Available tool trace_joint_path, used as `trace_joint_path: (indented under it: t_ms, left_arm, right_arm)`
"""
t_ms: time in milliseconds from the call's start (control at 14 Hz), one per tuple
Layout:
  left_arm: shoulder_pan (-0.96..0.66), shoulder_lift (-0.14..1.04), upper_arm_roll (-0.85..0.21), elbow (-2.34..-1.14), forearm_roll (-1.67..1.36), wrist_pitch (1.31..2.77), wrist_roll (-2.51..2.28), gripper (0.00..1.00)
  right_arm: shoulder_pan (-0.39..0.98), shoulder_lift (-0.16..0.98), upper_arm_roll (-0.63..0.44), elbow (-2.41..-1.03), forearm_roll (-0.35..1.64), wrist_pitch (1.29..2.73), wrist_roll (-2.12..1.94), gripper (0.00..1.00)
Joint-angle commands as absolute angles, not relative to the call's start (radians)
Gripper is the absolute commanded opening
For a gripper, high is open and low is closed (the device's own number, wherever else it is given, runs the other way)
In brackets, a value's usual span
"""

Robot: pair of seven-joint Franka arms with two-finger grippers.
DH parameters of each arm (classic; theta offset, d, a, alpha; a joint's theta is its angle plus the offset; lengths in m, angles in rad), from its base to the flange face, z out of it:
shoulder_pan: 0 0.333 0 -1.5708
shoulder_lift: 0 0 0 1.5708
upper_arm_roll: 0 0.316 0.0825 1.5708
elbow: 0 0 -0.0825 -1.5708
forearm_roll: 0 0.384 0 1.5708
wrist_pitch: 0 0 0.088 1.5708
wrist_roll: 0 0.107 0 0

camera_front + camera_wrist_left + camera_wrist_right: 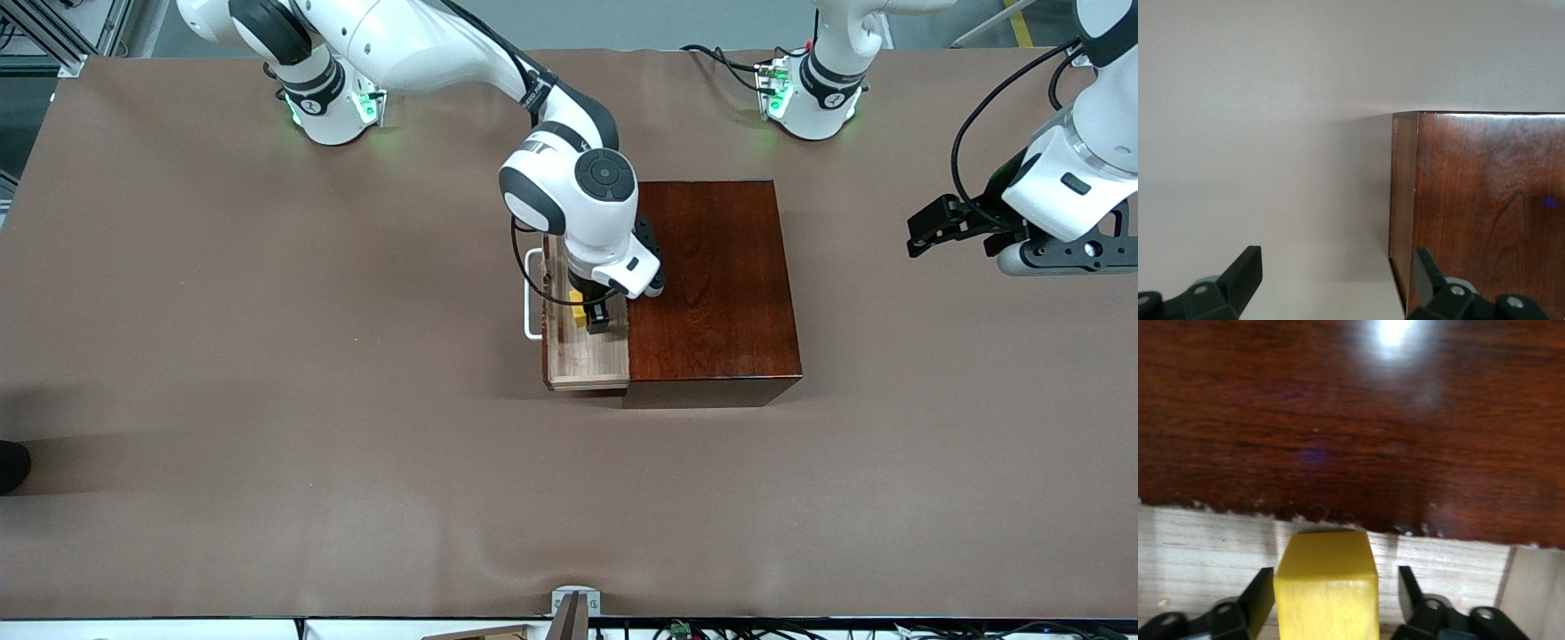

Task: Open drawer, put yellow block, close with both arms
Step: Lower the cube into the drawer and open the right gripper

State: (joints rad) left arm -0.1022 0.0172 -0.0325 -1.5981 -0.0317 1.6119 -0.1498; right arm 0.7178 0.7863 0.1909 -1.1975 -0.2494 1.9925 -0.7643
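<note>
- The yellow block [1327, 587] is plain yellow.
- The wooden box [711, 284] is glossy dark reddish-brown with darker grain streaks.
- The drawer [587, 356] is pale light wood with fine grain lines; its handle [531, 293] is white.
- The bench [267, 356] is covered in matte brown.
- Both arms are white with dark grey joint bands; the right pincer [1338, 600] and left pincer [1338, 283] are black.
- The bases glow green.

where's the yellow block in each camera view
Front view: the yellow block is in the open drawer, between the right gripper fingers.
Left wrist view: not in it; only the wooden box and the left gripper show.
Right wrist view: it fills the lower middle, between the fingers.
Shared landmark: the wooden box.
</note>
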Motion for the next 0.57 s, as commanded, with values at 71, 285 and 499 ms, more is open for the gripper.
trace_joint_path:
  t_ms: [71,285,499]
  left_arm:
    - [-0.1,0.012,-0.038,-1.589,-0.014,1.614,-0.15,1.0]
    - [-0.1,0.012,-0.038,-1.589,-0.014,1.614,-0.152,1.0]
    - [-0.1,0.014,-0.038,-1.589,-0.014,1.614,-0.152,1.0]
  right_arm:
    - [0.73,0.77,0.178,-1.175,-0.275,1.953,-0.738,1.0]
    - [0.726,0.729,0.183,-1.175,-0.27,1.933,-0.739,1.0]
    - [0.719,0.68,0.189,-1.173,-0.258,1.89,-0.729,1.0]
